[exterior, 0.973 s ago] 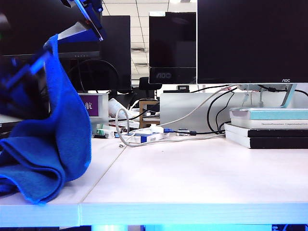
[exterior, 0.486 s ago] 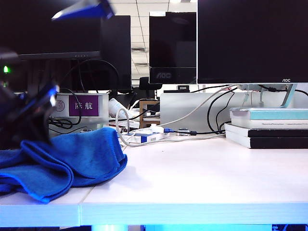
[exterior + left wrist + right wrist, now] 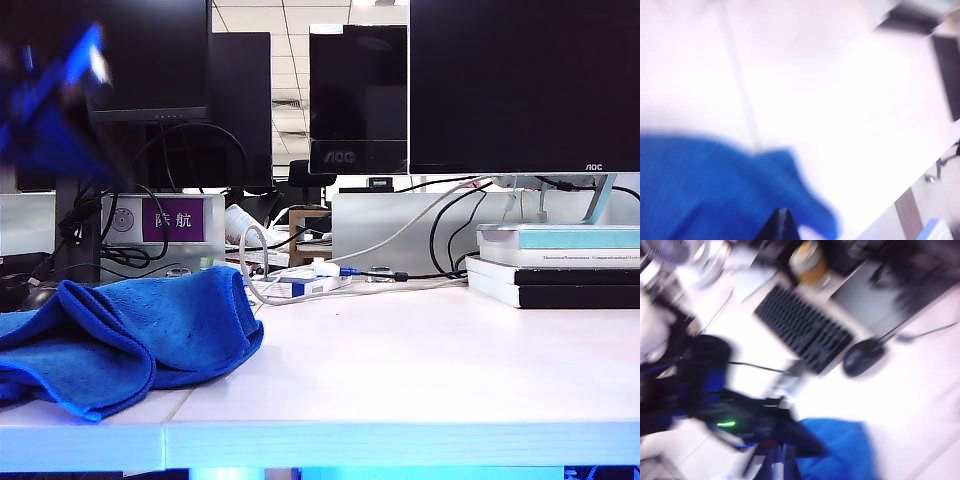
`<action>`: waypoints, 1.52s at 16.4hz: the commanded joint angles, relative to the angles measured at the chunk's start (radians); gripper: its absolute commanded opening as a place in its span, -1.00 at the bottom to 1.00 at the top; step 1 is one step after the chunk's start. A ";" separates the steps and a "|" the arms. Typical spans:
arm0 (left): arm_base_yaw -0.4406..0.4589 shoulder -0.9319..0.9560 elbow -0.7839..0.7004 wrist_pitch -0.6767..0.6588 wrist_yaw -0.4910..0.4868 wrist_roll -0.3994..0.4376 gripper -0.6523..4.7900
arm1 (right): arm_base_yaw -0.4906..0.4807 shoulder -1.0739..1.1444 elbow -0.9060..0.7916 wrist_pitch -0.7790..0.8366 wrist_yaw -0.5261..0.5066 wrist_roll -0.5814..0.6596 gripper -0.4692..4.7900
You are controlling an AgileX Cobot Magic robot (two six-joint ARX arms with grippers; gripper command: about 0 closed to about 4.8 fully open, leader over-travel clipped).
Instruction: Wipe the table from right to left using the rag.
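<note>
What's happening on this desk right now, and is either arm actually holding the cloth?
Neither arm is holding it. The rag lies crumpled in a heap at the left end of the table, near the front edge. The left gripper is above the rag with its fingertips together and nothing between them. The right gripper is also shut and empty, raised near the cloth; its view is heavily blurred. A blurred blue arm part hangs high at the left of the exterior view. The table right of the rag is bare.

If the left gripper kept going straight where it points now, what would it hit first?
Most likely the bright blue terry rag, bunched on the pale desk top right ahead of the left gripper, whose jaws look shut. The blurred frame leaves depth uncertain.
</note>
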 commanded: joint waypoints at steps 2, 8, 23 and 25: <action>0.000 -0.105 0.080 0.011 -0.103 0.004 -0.78 | -0.020 -0.081 0.004 -0.015 0.080 -0.055 -0.85; -0.001 -0.480 0.200 0.019 -0.413 0.059 -0.78 | -0.015 -0.372 0.003 -0.230 0.242 -0.250 -0.85; 0.000 -1.013 -0.080 -0.224 -0.533 0.171 -0.78 | -0.010 -0.911 -0.979 0.292 0.481 -0.194 -0.85; 0.000 -1.012 -0.164 -0.158 -0.531 0.147 -0.78 | -0.011 -1.037 -1.180 0.430 0.520 -0.193 -0.85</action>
